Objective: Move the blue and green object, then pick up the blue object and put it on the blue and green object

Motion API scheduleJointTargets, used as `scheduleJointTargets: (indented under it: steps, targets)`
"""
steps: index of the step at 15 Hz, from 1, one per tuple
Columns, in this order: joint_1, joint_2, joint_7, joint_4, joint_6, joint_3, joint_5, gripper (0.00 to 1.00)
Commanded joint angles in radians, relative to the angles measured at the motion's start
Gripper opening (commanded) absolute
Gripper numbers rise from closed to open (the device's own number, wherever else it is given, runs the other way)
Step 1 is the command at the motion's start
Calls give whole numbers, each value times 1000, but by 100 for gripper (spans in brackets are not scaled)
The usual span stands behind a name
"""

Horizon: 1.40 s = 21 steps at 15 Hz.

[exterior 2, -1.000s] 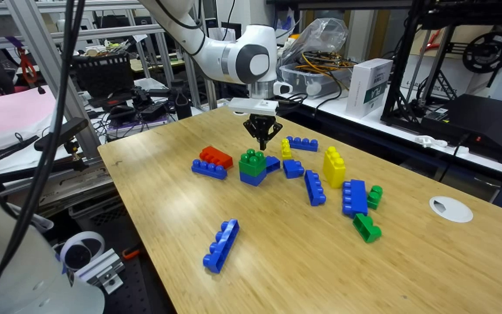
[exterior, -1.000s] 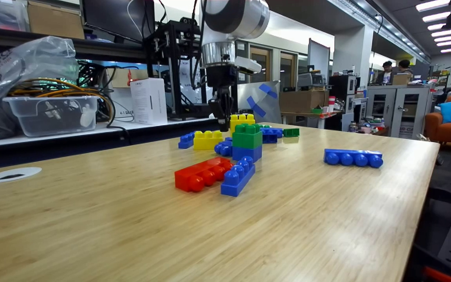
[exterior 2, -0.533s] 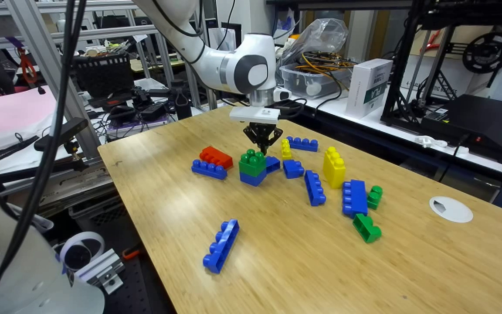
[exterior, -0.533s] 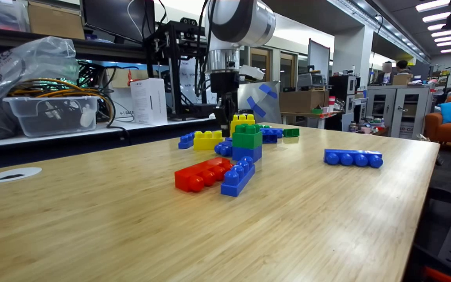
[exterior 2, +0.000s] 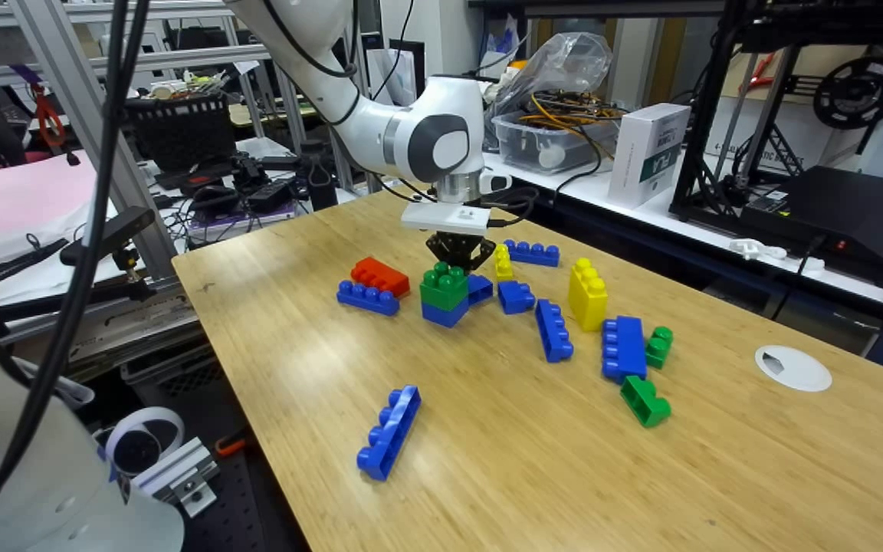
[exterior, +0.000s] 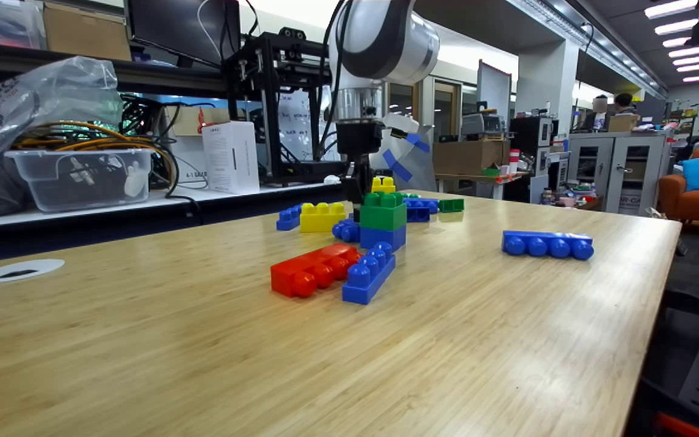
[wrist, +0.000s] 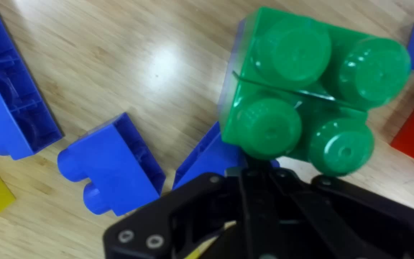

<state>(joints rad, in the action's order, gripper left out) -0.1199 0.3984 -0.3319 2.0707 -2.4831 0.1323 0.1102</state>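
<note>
The white-and-grey arm point(exterior 2: 371, 132) has black cables point(exterior 2: 95, 230) and black fingers point(wrist: 253, 208).

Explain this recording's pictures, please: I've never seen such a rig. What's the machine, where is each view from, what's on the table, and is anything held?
The machine is a robot arm ending in a black two-fingered tool. Two pictures look on from different spots outside it; the third looks down from its wrist past the tool. On the table stands a tower, green on blue. Spread about are small blue bricks, longer blue bricks, a red brick, yellow bricks and green bricks. The tool is shut and seems to hold nothing, its tips close beside the tower; whether they touch it I cannot tell.
</note>
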Motion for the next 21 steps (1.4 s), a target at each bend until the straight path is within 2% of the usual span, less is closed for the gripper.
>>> scheduleJointTargets:
  steps: [1, 14, 21]
  targets:
    - [25, -28, -22, 50, -40, 20, -11, 0]
    - [42, -98, -37, 155, -48, 30, -51, 0]
    - [70, -156, -120, 235, -47, 33, -108, 0]
